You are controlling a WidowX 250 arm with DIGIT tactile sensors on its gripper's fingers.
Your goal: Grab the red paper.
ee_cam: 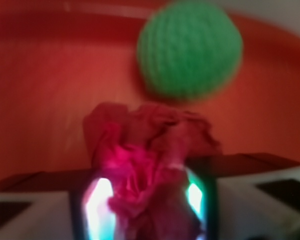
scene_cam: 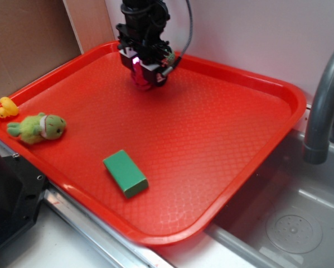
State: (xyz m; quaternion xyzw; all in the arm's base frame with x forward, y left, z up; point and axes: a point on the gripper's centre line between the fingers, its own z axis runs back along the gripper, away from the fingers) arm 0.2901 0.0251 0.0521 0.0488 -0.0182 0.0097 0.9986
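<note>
Filling most of the scene, a big bright red plastic tray [scene_cam: 222, 145] with a pebbled floor and a raised rim lies over a grey metal sink [scene_cam: 289, 223], its front corner overhanging the basin. A grey faucet [scene_cam: 323, 106] curves up at the right, a pale wall runs behind, and brown board stands at the left. The middle and right of the tray are bare, leaving wide room there; the objects keep to the left and back.

The black gripper [scene_cam: 143, 75] hangs low over the back of the tray near the far rim. From the wrist view, its fingers [ee_cam: 97, 207] stand on either side of the red paper [ee_cam: 150, 165], a dark crimson crumpled wad that sits between them and looks pinched, lit pink by a glow. Just beyond the wad, a green knitted ball [ee_cam: 190, 50] rests near the rim; the arm partly hides it from the outside view.

A green block [scene_cam: 125, 173] lies flat toward the front. A green plush frog [scene_cam: 38, 128] sprawls by the left rim, with a small yellow toy [scene_cam: 8, 108] on the rim itself. The wrist picture is blurred, so the contact is hard to confirm.
</note>
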